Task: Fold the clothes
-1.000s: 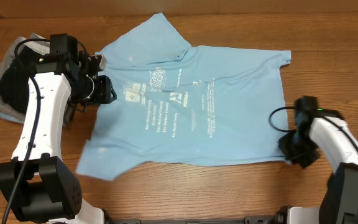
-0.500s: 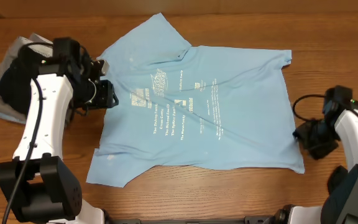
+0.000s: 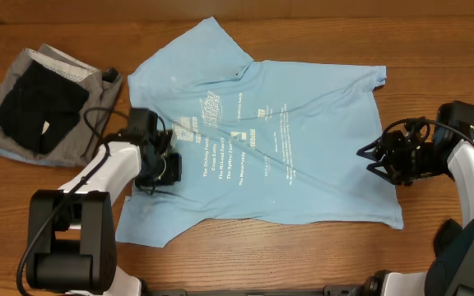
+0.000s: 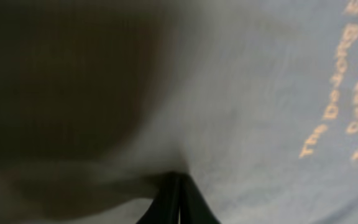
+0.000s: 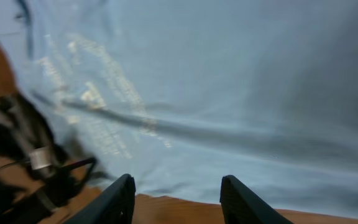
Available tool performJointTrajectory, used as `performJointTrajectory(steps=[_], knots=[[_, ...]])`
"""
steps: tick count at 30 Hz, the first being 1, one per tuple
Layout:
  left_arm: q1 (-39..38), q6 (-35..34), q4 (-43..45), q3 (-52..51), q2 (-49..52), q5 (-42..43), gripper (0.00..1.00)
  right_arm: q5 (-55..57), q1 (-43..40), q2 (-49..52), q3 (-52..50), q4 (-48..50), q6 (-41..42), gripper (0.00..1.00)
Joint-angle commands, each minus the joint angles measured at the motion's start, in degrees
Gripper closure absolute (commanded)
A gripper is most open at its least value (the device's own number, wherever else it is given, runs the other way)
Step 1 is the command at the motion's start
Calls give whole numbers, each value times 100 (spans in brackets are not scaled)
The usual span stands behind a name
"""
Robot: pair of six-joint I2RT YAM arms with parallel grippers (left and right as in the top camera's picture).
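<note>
Now the left gripper (image 4: 174,186) pinches the light-blue printed T-shirt (image 3: 303,156); the right gripper (image 5: 178,185) hangs open. Soft and floppy: take hem corners.

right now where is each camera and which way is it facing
overhead: above the table, facing down on the T-shirt; both arms show.
left wrist: close over the T-shirt, left gripper shut on it.
right wrist: low by its edge, facing across it; right gripper open.
shared: all three show the lettering.

Light-blue T-shirt (image 3: 303,140) spread flat — dark garments (image 3: 39,115) seemingly folded, upper-left.
</note>
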Motion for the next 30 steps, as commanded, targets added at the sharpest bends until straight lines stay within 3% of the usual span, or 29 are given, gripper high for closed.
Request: performJointTrajectory(steps=[1, 7, 10, 18, 23, 30], knots=[[17, -667, 20, -516, 17, -697, 96, -1099, -2, -37, 136, 157, -127, 51], [155, -1451, -684, -826, 17, -1440, 96, -916, 190, -35, 133, 750, -66, 50], [468, -1722, -1235, -715, 13, -1613, 96, -79, 393, -33, 125, 1062, 59, 47], [1408, -1408, -2159, -74, 7, -1099, 96, 2216, 1344, 111, 118, 2041, 713, 46], [1449, -925, -2094, 376, 7, -267, 92, 2804, 1565, 608, 118, 2184, 1274, 68], [1158, -184, -1921, 1049, 7, 640, 73, 2702, 1565, 1784, 118, 2197, 1416, 95]])
